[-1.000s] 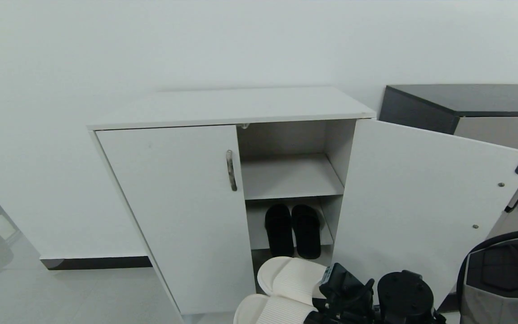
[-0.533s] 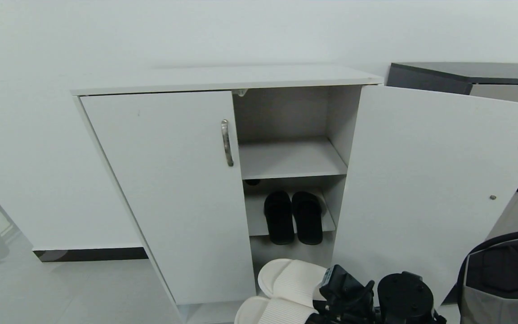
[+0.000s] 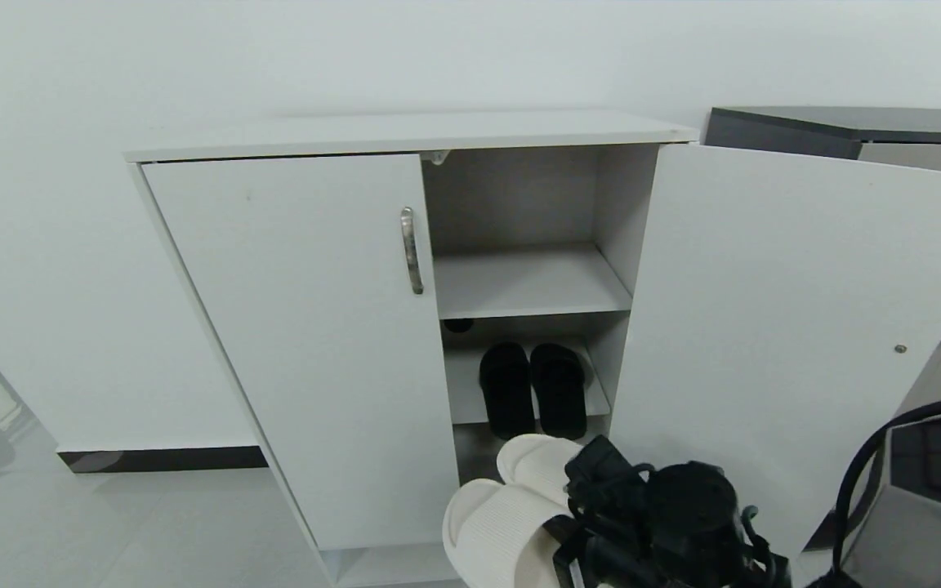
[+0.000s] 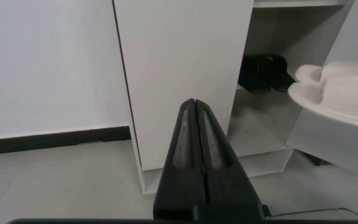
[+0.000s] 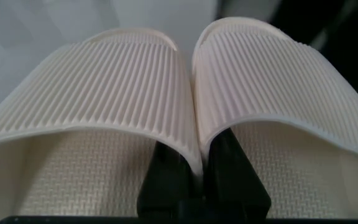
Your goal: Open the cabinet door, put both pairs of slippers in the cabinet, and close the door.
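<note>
Head view: the white cabinet (image 3: 405, 135) stood with its right door (image 3: 764, 327) swung open and its left door (image 3: 299, 343) closed. The black slippers (image 3: 532, 392) lay side by side on the middle shelf (image 3: 462, 384). The white slippers (image 3: 503, 514) hung near, just before the opening.

Left wrist view: the left gripper (image 4: 196, 143) was pressed shut and empty, facing the closed left door.

Right wrist view: the right gripper (image 5: 201, 168) pinched both white slippers' inner walls together. That thin pinch could slip, and the toes might catch a shelf edge or nudge the black pair.
</note>
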Motion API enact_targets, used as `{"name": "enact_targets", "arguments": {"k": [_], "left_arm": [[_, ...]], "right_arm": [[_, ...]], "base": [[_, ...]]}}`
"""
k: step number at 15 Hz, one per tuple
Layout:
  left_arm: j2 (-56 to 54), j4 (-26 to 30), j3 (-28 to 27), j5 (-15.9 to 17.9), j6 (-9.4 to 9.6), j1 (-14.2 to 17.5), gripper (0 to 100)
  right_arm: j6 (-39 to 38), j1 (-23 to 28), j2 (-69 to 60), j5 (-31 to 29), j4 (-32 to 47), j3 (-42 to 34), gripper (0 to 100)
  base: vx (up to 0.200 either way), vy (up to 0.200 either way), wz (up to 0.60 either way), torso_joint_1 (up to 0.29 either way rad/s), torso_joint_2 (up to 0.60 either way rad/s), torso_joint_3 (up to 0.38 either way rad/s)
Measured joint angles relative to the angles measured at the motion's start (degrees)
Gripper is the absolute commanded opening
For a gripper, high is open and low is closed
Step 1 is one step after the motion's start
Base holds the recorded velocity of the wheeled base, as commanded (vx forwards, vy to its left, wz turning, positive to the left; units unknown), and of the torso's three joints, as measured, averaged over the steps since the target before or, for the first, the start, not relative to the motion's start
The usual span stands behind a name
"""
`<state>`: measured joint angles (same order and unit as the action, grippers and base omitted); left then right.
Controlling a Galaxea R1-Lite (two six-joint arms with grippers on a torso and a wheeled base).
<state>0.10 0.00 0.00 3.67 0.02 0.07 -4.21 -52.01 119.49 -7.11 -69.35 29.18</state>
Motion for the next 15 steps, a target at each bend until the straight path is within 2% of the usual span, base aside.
{"name": "enact_targets", "arguments": {"k": [2, 4, 5, 6, 7, 8, 10, 12, 15], "left_arm": [[0.00, 0.00, 0.00, 0.00, 0.05, 0.00, 0], [0.00, 0.00, 0.00, 0.02, 0.05, 0.00, 0], [0.00, 0.00, 0.00, 0.02, 0.07, 0.00, 0], [0.00, 0.00, 0.00, 0.05, 0.07, 0.00, 0], [0.00, 0.00, 0.00, 0.07, 0.07, -0.02, 0], [0.00, 0.00, 0.00, 0.10, 0.07, -0.05, 0], [0.00, 0.00, 0.00, 0.10, 0.13, 0.00, 0], [0.00, 0.00, 0.00, 0.12, 0.20, 0.00, 0], [0.00, 0.00, 0.00, 0.10, 0.27, 0.00, 0]], "right_arm": [[-7.03, -0.50, -4.00, -5.47, 22.97, 10.72, 0], [-17.60, -1.71, -8.00, -12.63, 44.81, 25.88, 0], [-22.06, -2.32, -9.40, -18.68, 53.65, 33.44, 0], [-25.71, -3.01, -10.48, -27.12, 60.60, 40.28, 0], [-26.26, -3.67, -11.09, -32.09, 63.12, 44.91, 0], [-24.26, -4.36, -11.17, -35.91, 61.15, 47.43, 0], [-16.48, -5.24, -9.30, -41.31, 48.82, 47.58, 0], [-10.96, -4.58, -6.16, -43.72, 42.16, 46.45, 0], [-9.53, -3.21, -3.47, -44.84, 41.47, 46.01, 0]], "base": [[0.000, 0.000, 0.00, 0.000, 0.00, 0.000], [0.000, 0.000, 0.00, 0.000, 0.00, 0.000], [0.000, 0.000, 0.00, 0.000, 0.00, 0.000], [0.000, 0.000, 0.00, 0.000, 0.00, 0.000], [0.000, 0.000, 0.00, 0.000, 0.00, 0.000], [0.000, 0.000, 0.00, 0.000, 0.00, 0.000], [0.000, 0.000, 0.00, 0.000, 0.00, 0.000], [0.000, 0.000, 0.00, 0.000, 0.00, 0.000], [0.000, 0.000, 0.00, 0.000, 0.00, 0.000]]}}
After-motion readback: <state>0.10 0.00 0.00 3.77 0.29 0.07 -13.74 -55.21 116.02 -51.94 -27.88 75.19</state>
